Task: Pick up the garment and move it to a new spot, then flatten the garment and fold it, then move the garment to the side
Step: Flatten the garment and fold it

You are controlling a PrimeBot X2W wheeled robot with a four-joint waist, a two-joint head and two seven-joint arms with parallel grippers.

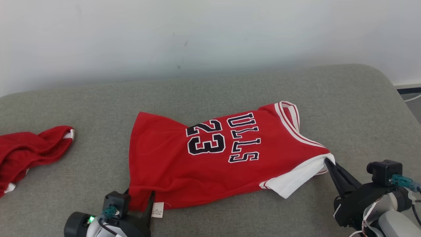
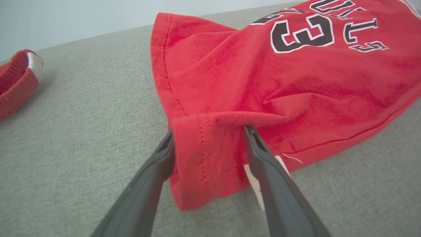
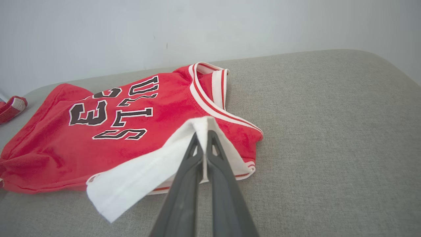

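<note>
The garment (image 1: 210,158) is a red sleeveless jersey with "23" and black lettering, spread on the grey cushion (image 1: 230,89), hem to the left. My left gripper (image 1: 139,199) stands open at the near hem corner, with that corner (image 2: 204,158) lying loose between the spread fingers. Beside it a white label (image 1: 158,209) sticks out. My right gripper (image 1: 329,162) is shut on the white-trimmed shoulder edge (image 3: 200,126), which it lifts slightly off the cushion.
A second red cloth (image 1: 29,151) lies crumpled at the cushion's left edge. A pale wall (image 1: 210,33) runs behind. The cushion's right end curves down to the floor (image 1: 411,98), where a cable lies.
</note>
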